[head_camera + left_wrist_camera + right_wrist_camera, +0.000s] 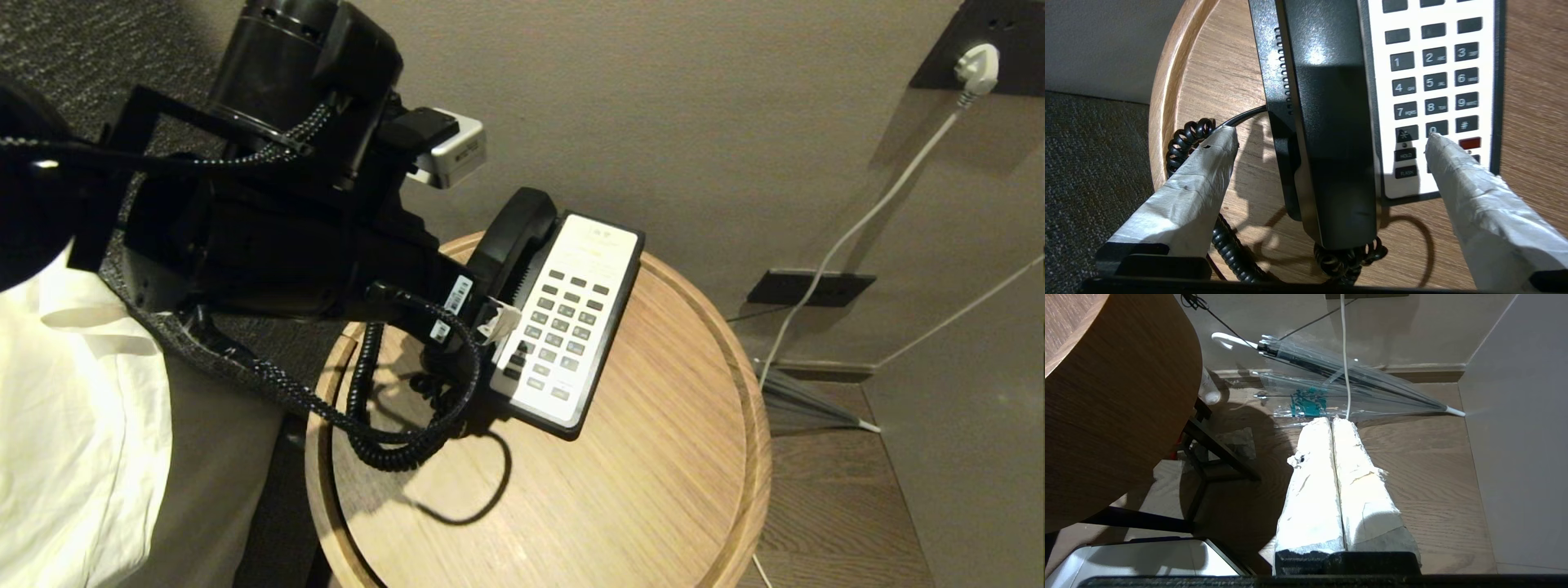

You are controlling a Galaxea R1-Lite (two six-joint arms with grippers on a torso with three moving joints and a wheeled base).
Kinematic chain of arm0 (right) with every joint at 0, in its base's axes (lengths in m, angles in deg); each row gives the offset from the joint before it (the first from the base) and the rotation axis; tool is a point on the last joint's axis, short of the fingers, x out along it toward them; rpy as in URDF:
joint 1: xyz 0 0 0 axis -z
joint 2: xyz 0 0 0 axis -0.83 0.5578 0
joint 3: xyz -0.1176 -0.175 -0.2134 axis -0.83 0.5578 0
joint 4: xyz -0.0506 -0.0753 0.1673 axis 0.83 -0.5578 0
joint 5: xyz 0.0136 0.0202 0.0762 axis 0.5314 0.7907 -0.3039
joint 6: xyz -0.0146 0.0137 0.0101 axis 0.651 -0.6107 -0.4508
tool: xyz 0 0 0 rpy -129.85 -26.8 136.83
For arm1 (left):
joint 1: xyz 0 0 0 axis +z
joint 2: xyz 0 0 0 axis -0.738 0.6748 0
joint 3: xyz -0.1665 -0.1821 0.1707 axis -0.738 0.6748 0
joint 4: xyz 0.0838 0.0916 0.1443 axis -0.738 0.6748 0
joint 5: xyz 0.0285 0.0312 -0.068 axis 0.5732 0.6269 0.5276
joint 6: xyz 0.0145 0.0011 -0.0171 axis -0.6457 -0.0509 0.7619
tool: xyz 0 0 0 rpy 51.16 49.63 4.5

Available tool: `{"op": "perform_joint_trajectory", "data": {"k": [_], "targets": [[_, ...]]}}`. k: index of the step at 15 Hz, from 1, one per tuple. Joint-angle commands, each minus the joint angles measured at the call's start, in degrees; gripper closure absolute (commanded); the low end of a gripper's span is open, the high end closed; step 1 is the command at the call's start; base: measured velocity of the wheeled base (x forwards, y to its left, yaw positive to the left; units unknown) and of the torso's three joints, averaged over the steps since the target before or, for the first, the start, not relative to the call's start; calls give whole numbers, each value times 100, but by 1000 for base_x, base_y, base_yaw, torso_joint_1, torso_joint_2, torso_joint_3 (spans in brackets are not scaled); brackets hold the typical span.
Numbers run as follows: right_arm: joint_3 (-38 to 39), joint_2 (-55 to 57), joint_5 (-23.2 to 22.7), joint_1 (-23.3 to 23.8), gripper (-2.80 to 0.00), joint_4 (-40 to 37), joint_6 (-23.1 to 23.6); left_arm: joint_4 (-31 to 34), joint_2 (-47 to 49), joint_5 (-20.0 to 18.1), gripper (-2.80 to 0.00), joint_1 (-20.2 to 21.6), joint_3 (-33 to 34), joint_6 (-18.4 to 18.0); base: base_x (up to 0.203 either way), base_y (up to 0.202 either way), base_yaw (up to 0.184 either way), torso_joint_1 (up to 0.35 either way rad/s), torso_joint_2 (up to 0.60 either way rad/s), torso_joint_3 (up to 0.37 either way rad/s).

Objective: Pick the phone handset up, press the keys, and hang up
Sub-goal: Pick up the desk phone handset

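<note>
A: Starting with the head view: left gripper hangs over the left side of the phone base, low by the near end of the phone handset. Handset state?

B: Long black plastic receiver, blocky rounded far end sticking up past the base's far-left corner. Lies in its cradle along the base's left edge. Near end hidden behind the arm. Black coiled cord loops on the round wooden table to the near left. Base has a white face with dark keys.

A: Left wrist view?

B: Handset fills the middle, glossy black, smooth flat back, a row of small slots along one side. It sits on the base beside the keypad. The two taped fingers stand wide apart, one on each side of the handset, touching neither side of it. One tip is over the table near the cord, the other over the 0 key. Nothing gripped.

A: Right wrist view?

B: Right gripper hangs beside the table, above wooden floor, white taped fingers pressed together, empty. Clear folded umbrella lies on the floor by the wall, white cable running down in front of it. Handset not in this view.
</note>
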Motion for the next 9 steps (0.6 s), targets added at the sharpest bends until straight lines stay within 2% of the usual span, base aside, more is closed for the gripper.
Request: {"op": "perform_joint_trajectory", "data": {"k": [1,9], "targets": [[-3,-2,2,0,0,0,-3,6,101,9,-280,9,-36,-4,0,0,0,0,0,0],[6,-2,2,0,0,0,-3,-81,225,9,-280,97,-27,-55,0,0,0,0,0,0]]}}
